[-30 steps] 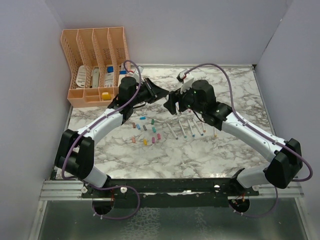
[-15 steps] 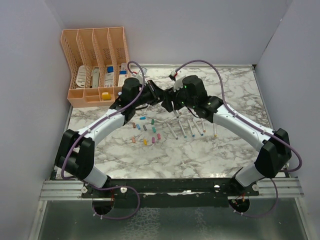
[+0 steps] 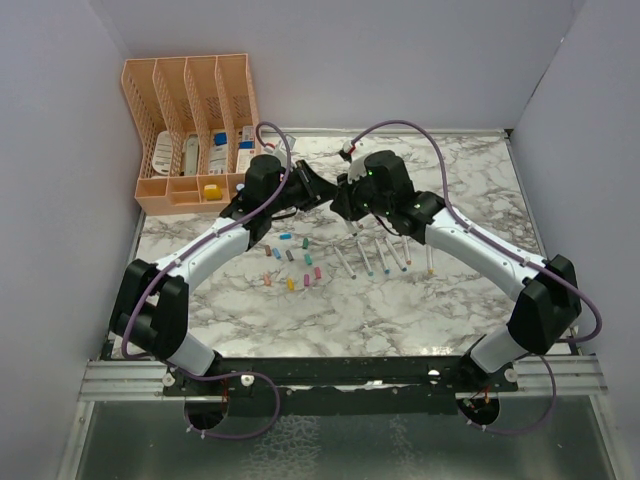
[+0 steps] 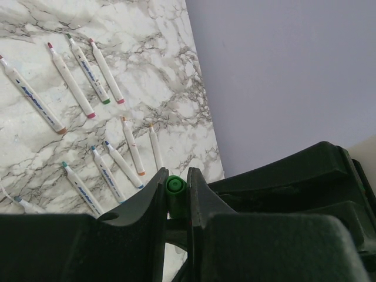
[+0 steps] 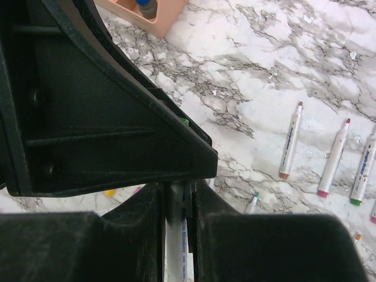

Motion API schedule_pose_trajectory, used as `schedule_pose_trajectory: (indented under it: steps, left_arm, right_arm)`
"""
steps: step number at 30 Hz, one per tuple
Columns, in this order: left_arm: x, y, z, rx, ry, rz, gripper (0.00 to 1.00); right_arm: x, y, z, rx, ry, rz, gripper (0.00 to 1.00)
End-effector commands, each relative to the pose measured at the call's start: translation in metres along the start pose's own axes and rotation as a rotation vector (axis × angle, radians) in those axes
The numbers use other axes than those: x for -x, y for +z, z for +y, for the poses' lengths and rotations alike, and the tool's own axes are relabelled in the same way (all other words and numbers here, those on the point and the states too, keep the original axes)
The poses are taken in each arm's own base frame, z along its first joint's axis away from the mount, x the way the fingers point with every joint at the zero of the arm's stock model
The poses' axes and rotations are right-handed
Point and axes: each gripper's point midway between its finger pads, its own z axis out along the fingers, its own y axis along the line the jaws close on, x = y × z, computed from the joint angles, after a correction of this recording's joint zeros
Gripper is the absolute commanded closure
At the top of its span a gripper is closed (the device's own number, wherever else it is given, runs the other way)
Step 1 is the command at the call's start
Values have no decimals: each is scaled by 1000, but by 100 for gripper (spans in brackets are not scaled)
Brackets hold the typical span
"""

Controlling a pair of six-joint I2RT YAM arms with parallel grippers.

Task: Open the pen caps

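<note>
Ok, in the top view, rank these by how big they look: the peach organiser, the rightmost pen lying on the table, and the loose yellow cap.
1. peach organiser, by far the largest.
2. rightmost pen, a thin stick.
3. yellow cap, a tiny stub.
The gaps are too plain for camera nearness to matter.

Ten pens (image 4: 70, 82) lie loose on the counter (image 3: 450, 170) in the left wrist view, the tenth only half in frame. One capped pen (image 5: 175, 247) sits between the jaws, wearing a single green cap (image 4: 174, 187). The loose caps (image 3: 291, 284) number about nine, perhaps ten; from above they are too small to count surely. There is one peach organiser (image 3: 190, 100), with four upright slots.
</note>
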Motion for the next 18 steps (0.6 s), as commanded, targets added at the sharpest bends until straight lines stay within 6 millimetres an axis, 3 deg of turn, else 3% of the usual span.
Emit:
schedule_pose_trajectory:
  steps: [1, 5, 13, 18]
  left_arm:
    - [20, -6, -18, -10, 36, -85, 100]
    - [39, -6, -7, 60, 54, -171, 100]
    - [99, 8, 30, 174, 77, -310, 100]
    - [117, 19, 33, 191, 102, -318, 100]
  right_arm:
    - [4, -1, 9, 32, -2, -1, 99]
    - [-12, -10, 8, 29, 15, 26, 99]
    - [-60, -42, 14, 64, 96, 79, 99]
    - [-71, -49, 8, 29, 107, 91, 99]
